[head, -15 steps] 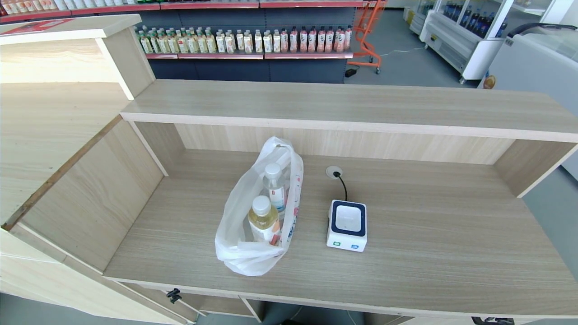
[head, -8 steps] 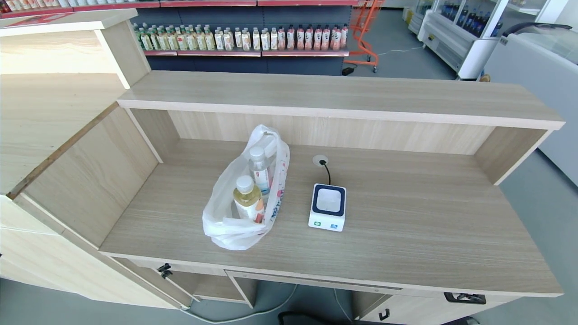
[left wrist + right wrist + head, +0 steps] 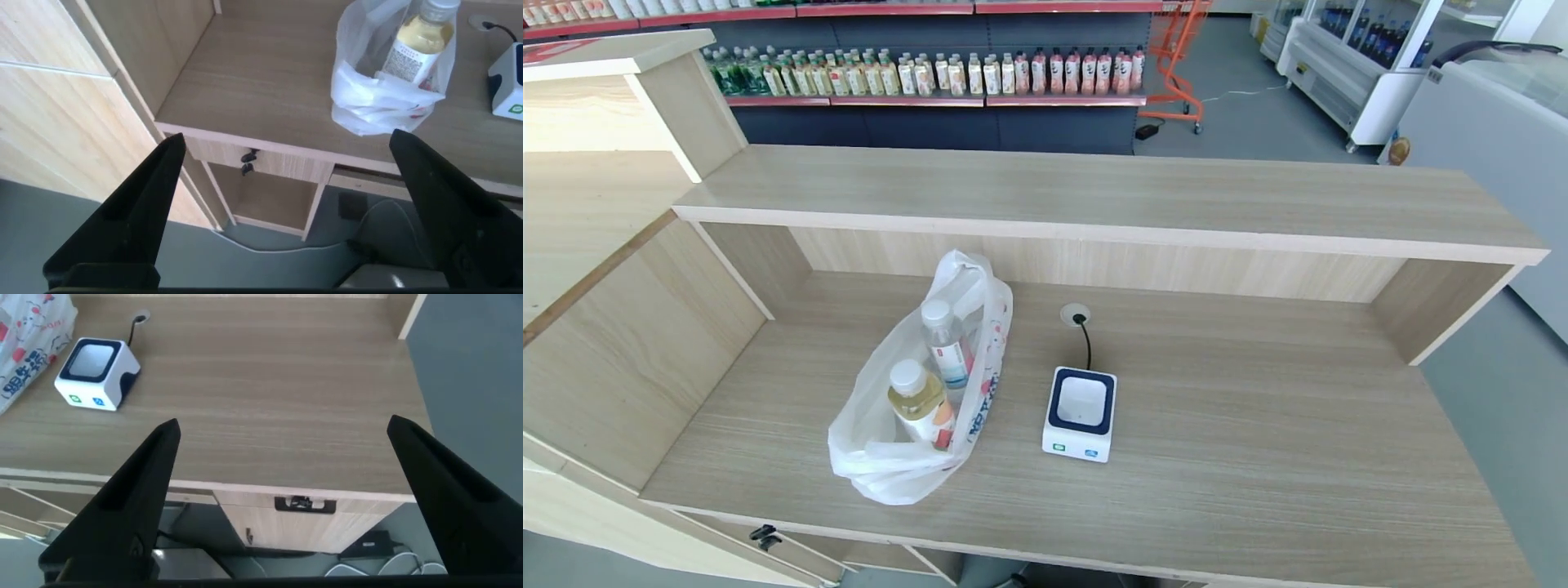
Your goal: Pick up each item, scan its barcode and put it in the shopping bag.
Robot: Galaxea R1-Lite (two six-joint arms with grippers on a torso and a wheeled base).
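Observation:
A white plastic shopping bag point(image 3: 882, 457) stands open on the wooden counter point(image 3: 1258, 457). Two bottles stand inside it: a yellow tea bottle point(image 3: 920, 404) in front and a clear water bottle point(image 3: 947, 347) behind. A small white scanner point(image 3: 1081, 412) with a dark-framed window sits just right of the bag. My left gripper point(image 3: 286, 143) hangs open high before the counter's front edge, short of the bag point(image 3: 368, 98). My right gripper point(image 3: 283, 425) is open too, high before the counter's right half, with the scanner point(image 3: 91, 367) off to one side. Neither holds anything.
A raised ledge point(image 3: 1094, 192) runs along the counter's back, with side walls at the left point(image 3: 621, 351) and right point(image 3: 1445, 302). The scanner's cable goes into a hole point(image 3: 1076, 313). Drawer fronts point(image 3: 270, 167) lie under the edge. Store shelves point(image 3: 931, 73) and freezers point(image 3: 1462, 106) stand beyond.
The whole head picture has shifted, so the camera moved. Bag, bottles and scanner keep their places relative to each other on the counter.

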